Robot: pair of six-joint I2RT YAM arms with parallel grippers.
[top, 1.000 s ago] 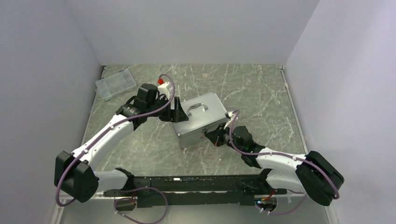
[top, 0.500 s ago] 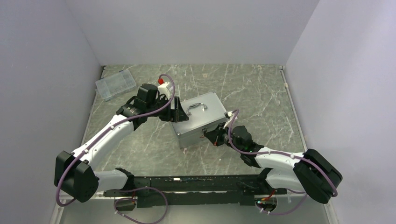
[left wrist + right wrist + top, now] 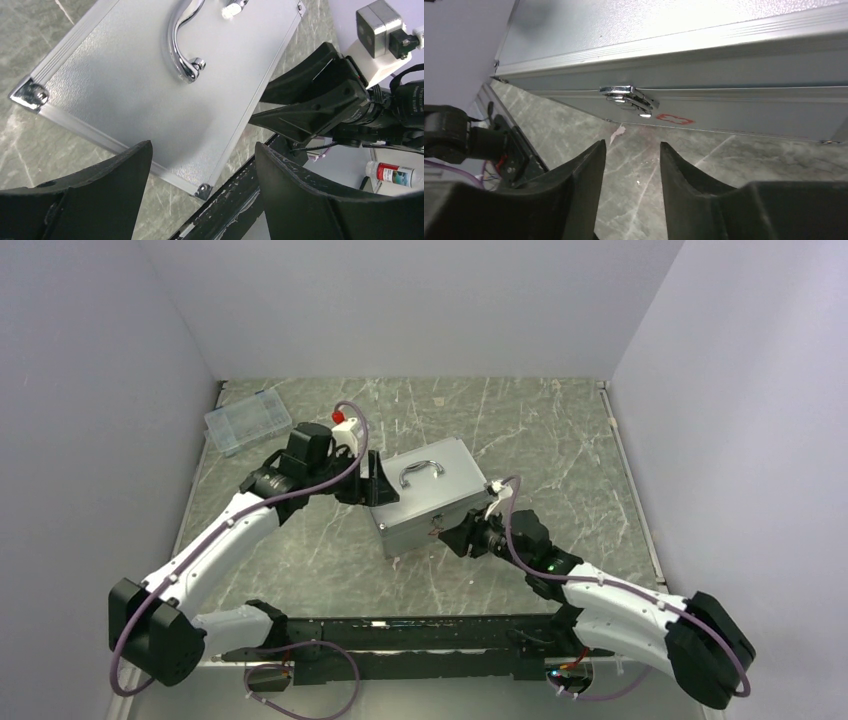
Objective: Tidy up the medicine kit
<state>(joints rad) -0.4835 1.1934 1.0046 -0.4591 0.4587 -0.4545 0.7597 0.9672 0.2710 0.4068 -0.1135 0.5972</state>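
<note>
The medicine kit is a silver case lying mid-table with its lid down and its curved handle on top. My left gripper stands open at the case's left end, and nothing is held in it. In the left wrist view the lid and one corner lie beyond that gripper. My right gripper is open just off the front wall. In the right wrist view the latch and a red cross label show beyond this gripper, with only table between its fingers.
A clear plastic compartment box lies at the back left corner. A small white scrap sits on the table under the case's front. A small bottle with a red label shows beyond the table's near edge. Walls close three sides.
The right gripper has gone from shut to open at the case's front, and it has otherwise barely moved. The left arm has drawn slightly left. The case has not moved.
</note>
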